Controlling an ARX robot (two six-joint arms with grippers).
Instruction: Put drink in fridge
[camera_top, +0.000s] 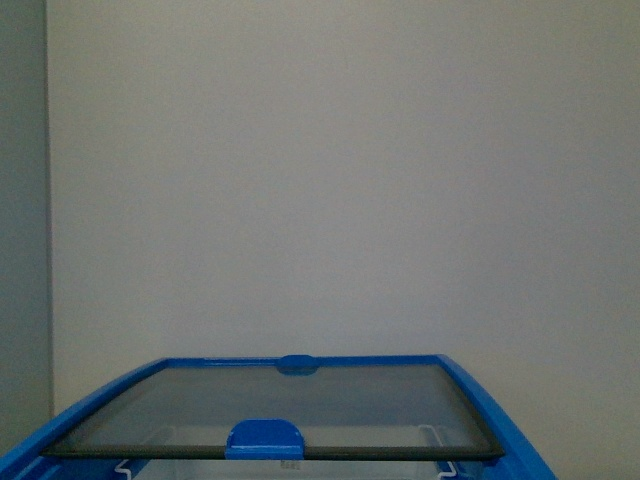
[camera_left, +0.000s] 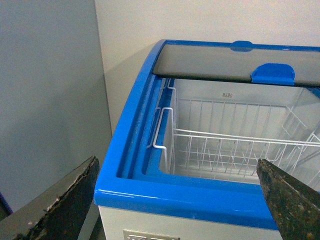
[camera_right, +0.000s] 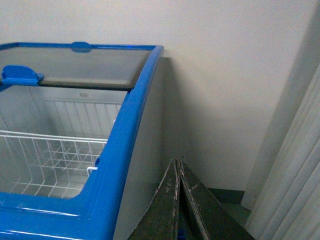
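Observation:
The fridge (camera_top: 470, 400) is a white chest cooler with a blue rim. Its glass lid (camera_top: 280, 405) with blue handles covers the far half; the near half stands uncovered. White wire baskets (camera_left: 235, 145) hang inside and look empty. My left gripper (camera_left: 177, 172) is open and empty, its fingers spread wide before the fridge's near left corner (camera_left: 117, 192). My right gripper (camera_right: 176, 167) is shut with nothing between its fingers, beside the fridge's right outer wall (camera_right: 145, 165). The drink is out of view in all views.
A plain wall (camera_top: 340, 170) stands right behind the fridge. A grey wall (camera_left: 50, 100) runs close along its left side. A pale curtain (camera_right: 295, 170) hangs to the right, with a narrow strip of floor (camera_right: 227, 200) between it and the fridge.

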